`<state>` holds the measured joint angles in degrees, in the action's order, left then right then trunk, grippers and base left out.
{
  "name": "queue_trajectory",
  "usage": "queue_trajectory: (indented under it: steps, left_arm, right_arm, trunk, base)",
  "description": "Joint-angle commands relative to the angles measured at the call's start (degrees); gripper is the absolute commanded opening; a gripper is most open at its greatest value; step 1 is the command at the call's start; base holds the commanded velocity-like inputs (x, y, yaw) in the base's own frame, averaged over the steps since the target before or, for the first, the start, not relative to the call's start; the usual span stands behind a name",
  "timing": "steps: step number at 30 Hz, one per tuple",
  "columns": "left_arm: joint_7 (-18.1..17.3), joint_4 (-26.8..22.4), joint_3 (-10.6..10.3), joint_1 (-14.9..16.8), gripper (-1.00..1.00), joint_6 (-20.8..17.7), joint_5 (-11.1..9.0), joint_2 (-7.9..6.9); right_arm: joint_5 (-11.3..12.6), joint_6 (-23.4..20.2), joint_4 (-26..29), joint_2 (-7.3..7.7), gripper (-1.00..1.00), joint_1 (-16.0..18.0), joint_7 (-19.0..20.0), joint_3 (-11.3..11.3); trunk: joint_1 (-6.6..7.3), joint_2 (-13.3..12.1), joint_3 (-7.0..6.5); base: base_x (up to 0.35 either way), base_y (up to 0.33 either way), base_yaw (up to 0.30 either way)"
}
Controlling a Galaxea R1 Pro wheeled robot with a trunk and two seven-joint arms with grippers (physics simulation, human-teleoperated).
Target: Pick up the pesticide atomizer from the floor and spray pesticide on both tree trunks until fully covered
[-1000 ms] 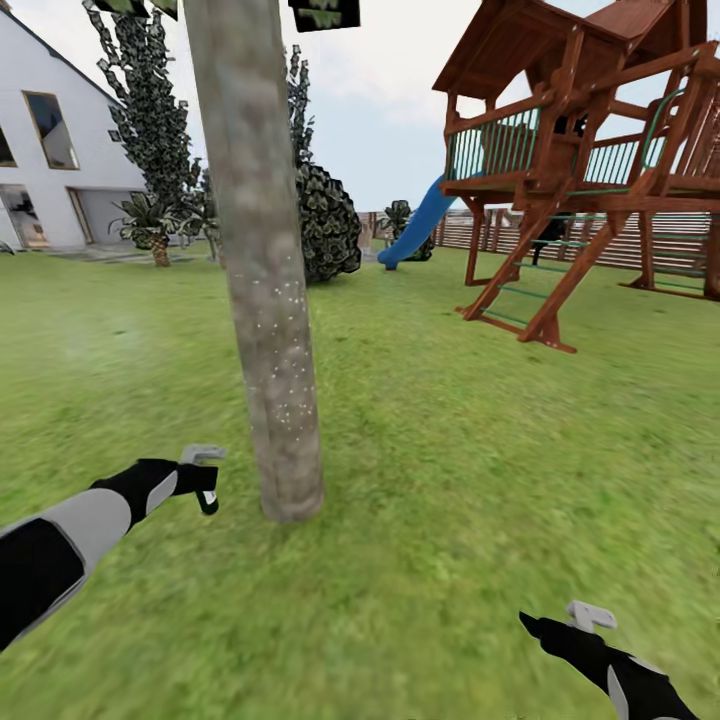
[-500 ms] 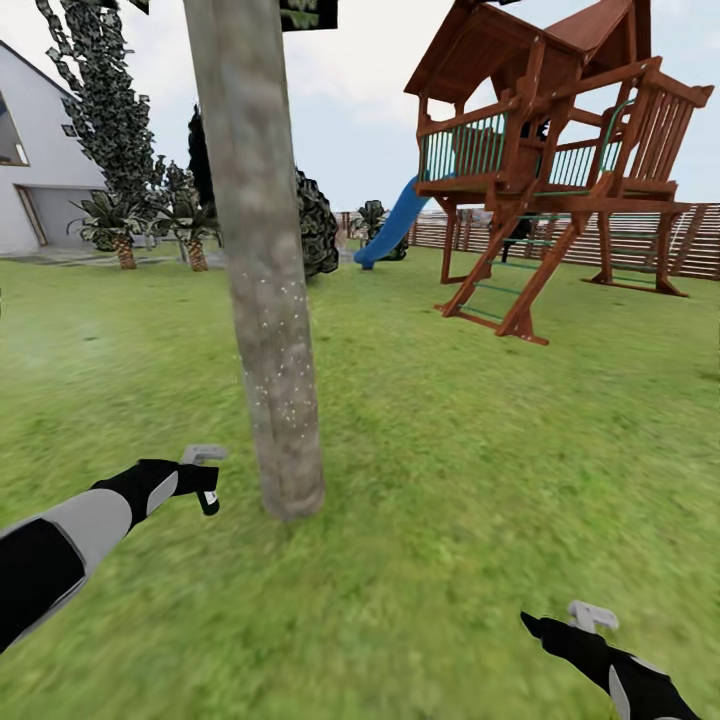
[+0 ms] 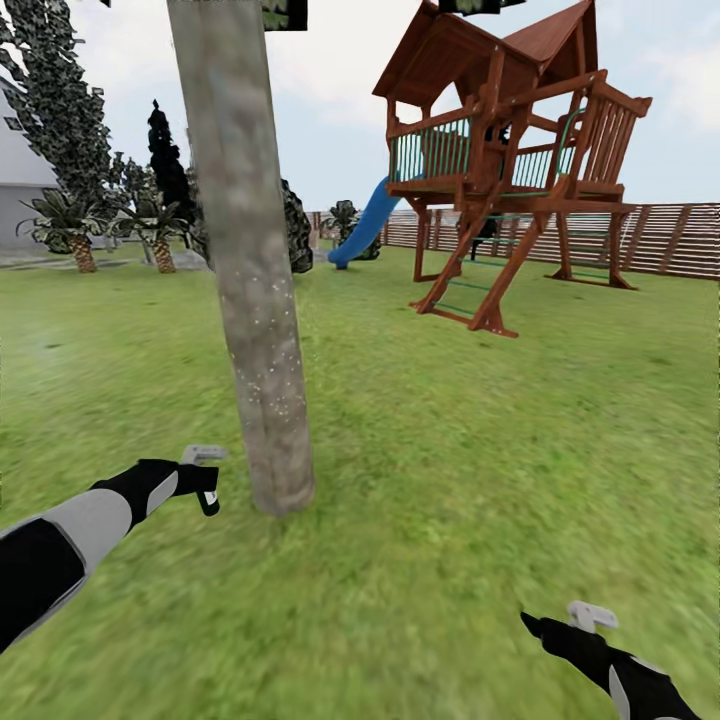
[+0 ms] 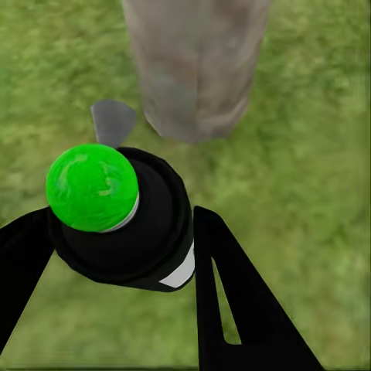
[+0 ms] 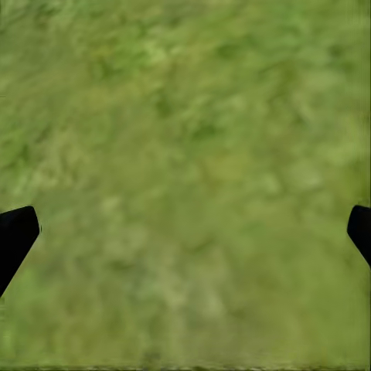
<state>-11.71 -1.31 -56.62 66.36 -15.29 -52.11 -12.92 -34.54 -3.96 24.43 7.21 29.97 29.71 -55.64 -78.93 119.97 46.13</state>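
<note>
1. Head view: the tree trunk (image 3: 250, 270) is seen rising from the lawn (image 3: 480, 440) left of centre, its bark dotted with small white specks. The left gripper (image 3: 205, 488) is held just beside the trunk base, at about 9 o'clock from it, with the pesticide atomizer (image 3: 207, 497) clamped between its fingers. The right gripper (image 3: 535, 625) is seen at about 5 o'clock in the picture, low over the grass and well apart from the trunk. A wooden play tower (image 3: 500, 160) with a blue slide (image 3: 362, 225) is placed at 1 o'clock, before a slatted fence (image 3: 660, 240).

2. Left wrist view: the atomizer (image 4: 127, 220), dark with a green round cap and a white patch, is gripped between the two black fingers (image 4: 232, 301). The trunk base (image 4: 197, 66) is seen just beyond it, on the grass.

3. Right wrist view: blurred grass (image 5: 185, 178) is shown. The black fingertips (image 5: 15, 236) are spread wide apart, with nothing held between them.
</note>
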Motion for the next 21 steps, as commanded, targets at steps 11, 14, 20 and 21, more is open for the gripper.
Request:
queue_trajectory:
  steps: [11, 14, 20, 21]
  left_arm:
    - [-0.06, 0.00, 0.05, 0.00, -1.00, 0.00, -0.01, 0.00]
    - [-0.04, 0.00, 0.07, 0.00, -1.00, 0.00, -0.01, 0.00]
    - [-0.05, 0.00, 0.05, 0.00, -1.00, 0.00, -0.01, 0.08]
    - [-0.04, 0.00, 0.04, 0.00, -1.00, 0.00, -0.01, 0.08]
  right_arm:
    - [-0.04, 0.00, 0.00, -0.07, 1.00, -0.01, 0.00, 0.00]
    - [-0.08, 0.00, 0.00, -0.09, 1.00, -0.01, 0.00, 0.00]
    - [-0.09, 0.00, 0.00, -0.09, 1.00, 0.00, 0.00, 0.00]
    - [-0.08, 0.00, 0.00, -0.09, 1.00, 0.00, 0.00, 0.00]
  trunk:
    - [0.00, 0.00, -0.15]
    - [0.00, 0.00, -0.25]
    - [0.00, 0.00, -0.45]
    - [0.00, 0.00, -0.48]
  base:
    - [-0.102, 0.288, -0.100]
    - [-0.004, 0.313, -0.246]
    - [0.000, 0.315, -0.249]
    - [0.000, 0.315, -0.250]
